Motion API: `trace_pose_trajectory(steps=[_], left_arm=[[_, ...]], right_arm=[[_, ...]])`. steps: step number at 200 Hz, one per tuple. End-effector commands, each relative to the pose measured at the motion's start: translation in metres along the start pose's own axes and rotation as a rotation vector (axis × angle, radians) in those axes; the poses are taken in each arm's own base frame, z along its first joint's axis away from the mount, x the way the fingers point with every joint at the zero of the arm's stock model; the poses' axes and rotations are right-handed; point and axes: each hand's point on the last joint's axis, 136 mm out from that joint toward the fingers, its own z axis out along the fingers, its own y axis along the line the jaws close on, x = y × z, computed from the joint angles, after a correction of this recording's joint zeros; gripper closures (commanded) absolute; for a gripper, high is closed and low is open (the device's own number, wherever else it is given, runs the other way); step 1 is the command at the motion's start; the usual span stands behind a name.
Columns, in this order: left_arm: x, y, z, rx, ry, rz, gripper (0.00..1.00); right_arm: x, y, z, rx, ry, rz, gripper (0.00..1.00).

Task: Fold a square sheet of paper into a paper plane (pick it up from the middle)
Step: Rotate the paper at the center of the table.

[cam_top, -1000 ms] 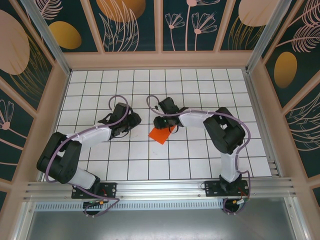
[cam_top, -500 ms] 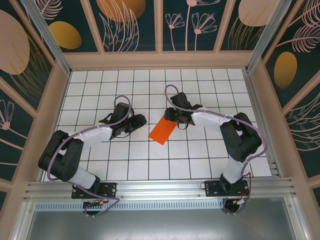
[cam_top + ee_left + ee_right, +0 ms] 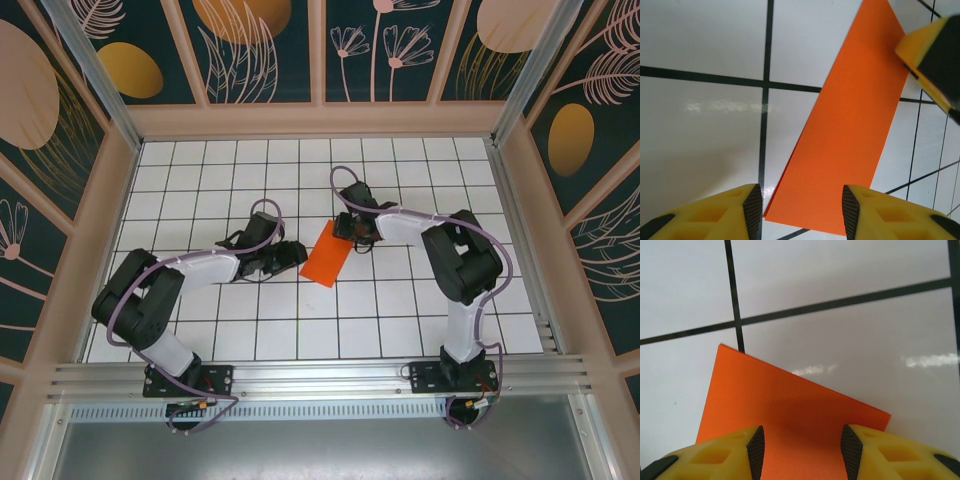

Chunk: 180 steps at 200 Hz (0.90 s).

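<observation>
My left end effector (image 3: 801, 212) and right end effector (image 3: 801, 450) both sit spread over the orange paper (image 3: 328, 254); one uneven press could slide it across the surface (image 3: 400, 300), skewing my fold

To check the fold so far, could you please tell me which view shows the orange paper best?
The top external view: the orange paper shows nearly its whole narrow outline there, though small. The left wrist view shows it large but cut off at the top; the right wrist view gives one end with two corners.
</observation>
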Motion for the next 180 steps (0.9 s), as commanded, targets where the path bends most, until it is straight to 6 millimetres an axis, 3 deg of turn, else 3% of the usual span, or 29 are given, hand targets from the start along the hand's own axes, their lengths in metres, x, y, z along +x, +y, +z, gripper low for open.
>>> trace_pose_trajectory(steps=[1,29,63,83,126,180], left_arm=[[0.003,-0.011,0.004,0.031,0.018,0.019,0.51],[0.013,-0.017,0.008,0.051,0.049,0.016,0.51],[0.015,-0.016,0.01,0.045,0.053,0.005,0.51],[0.018,-0.017,0.013,0.052,0.067,-0.008,0.51],[0.022,-0.014,0.015,0.046,0.077,-0.021,0.51],[0.026,-0.01,0.016,0.031,0.091,-0.031,0.5]], right_arm=[[0.009,-0.009,0.021,0.001,0.06,-0.031,0.52],[0.008,0.003,0.021,-0.057,0.069,-0.055,0.54],[-0.015,0.03,-0.015,-0.16,-0.009,-0.085,0.54],[-0.015,0.034,-0.027,-0.186,-0.015,-0.073,0.53],[0.018,0.028,-0.013,-0.202,0.071,-0.034,0.54],[0.028,0.002,0.009,-0.108,0.114,0.002,0.54]])
